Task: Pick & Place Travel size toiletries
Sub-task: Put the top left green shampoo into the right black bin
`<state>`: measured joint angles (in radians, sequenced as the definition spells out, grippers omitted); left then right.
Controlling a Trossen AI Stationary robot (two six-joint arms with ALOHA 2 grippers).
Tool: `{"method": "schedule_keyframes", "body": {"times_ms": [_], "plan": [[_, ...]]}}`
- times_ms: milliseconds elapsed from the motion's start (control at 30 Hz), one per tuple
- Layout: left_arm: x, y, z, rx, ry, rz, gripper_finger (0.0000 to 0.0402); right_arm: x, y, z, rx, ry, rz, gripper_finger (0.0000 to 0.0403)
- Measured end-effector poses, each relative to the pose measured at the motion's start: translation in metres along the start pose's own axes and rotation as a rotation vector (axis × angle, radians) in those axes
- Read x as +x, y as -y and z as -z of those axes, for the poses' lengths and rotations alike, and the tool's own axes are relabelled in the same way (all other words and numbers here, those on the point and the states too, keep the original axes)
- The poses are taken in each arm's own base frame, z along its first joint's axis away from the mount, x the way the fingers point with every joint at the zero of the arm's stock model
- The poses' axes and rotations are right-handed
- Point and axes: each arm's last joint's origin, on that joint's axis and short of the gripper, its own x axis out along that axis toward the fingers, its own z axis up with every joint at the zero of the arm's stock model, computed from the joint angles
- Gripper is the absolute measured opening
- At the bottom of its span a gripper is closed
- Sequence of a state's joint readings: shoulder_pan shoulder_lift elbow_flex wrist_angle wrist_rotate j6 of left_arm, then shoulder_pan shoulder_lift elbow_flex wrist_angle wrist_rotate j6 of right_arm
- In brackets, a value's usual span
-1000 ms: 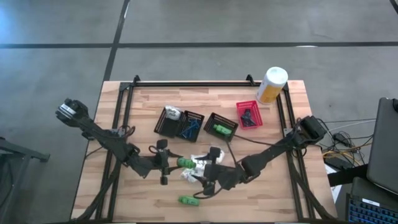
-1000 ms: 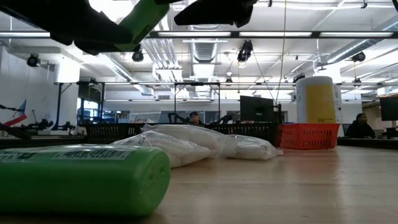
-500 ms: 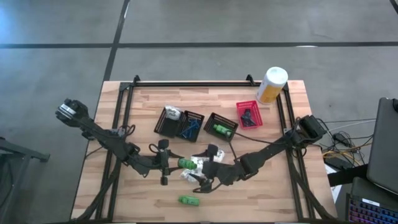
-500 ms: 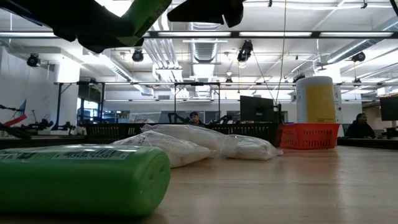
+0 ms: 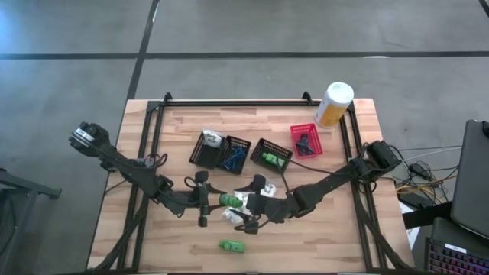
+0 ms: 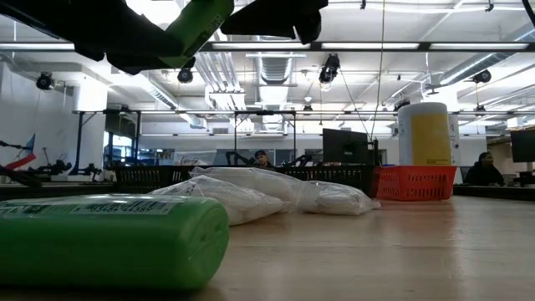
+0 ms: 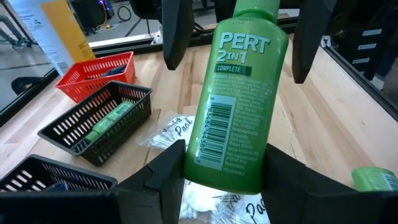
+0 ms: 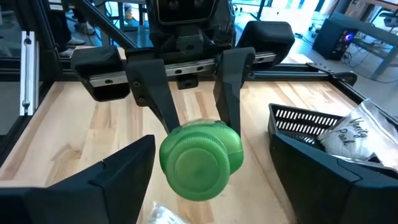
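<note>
- Your left end effector [image 5: 208, 200] hovers over the front middle of the tabletop [image 5: 176, 122], clamped on a green bottle [image 7: 239, 99] that is held clear of the wood with its cap pointing at the other arm.
- Your right end effector [image 5: 252, 208] faces it cap-on, fingers [image 8: 127, 168] spread wide either side of the cap and apart from it, gripping nothing.
- Open wood lies along the front edge, broken only by a second green bottle [image 5: 232, 246] lying on its side near that edge; the left and right strips inside the black frame rails are bare.
- Just beneath the two end effectors lie white clear-wrapped lumps [image 6: 276, 194], crinkly and soft-looking.
- Behind them runs a row of mesh baskets: a black basket [image 5: 206, 149] with a white wrapped item, a second black basket [image 5: 236, 153] with something blue, a third black basket [image 5: 272, 154] holding a green bottle, and a red basket [image 5: 306, 140] with a dark flat sachet.
- A tall white-and-yellow canister [image 5: 334, 104] stands upright at the far right corner, well apart from the arms.
- The held bottle is smooth plastic, cylindrical, with a printed label and barcode.
</note>
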<state>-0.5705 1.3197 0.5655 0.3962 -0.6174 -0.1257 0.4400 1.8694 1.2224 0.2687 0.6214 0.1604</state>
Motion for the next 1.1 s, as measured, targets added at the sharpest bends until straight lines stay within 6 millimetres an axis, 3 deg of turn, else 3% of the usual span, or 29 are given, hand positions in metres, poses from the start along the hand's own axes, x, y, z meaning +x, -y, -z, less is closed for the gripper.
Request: {"method": "schedule_keyframes", "body": {"times_ms": [400,867,1100], "plan": [[0.0011,-0.0018,-0.0002,0.011,-0.001,-0.008,0.0170,0.0005,0.0009,-0.0001,0.005,-0.002,0.001,0.0265],[0.0013,-0.0022,0.0001,0.011,-0.003,-0.011,0.0195,0.0000,0.0011,0.0010,-0.005,-0.013,0.003,0.0168],[0.0013,-0.0034,0.0036,-0.001,-0.043,-0.035,0.0198,-0.0002,0.0028,0.0040,-0.009,-0.035,0.046,0.0175]]}}
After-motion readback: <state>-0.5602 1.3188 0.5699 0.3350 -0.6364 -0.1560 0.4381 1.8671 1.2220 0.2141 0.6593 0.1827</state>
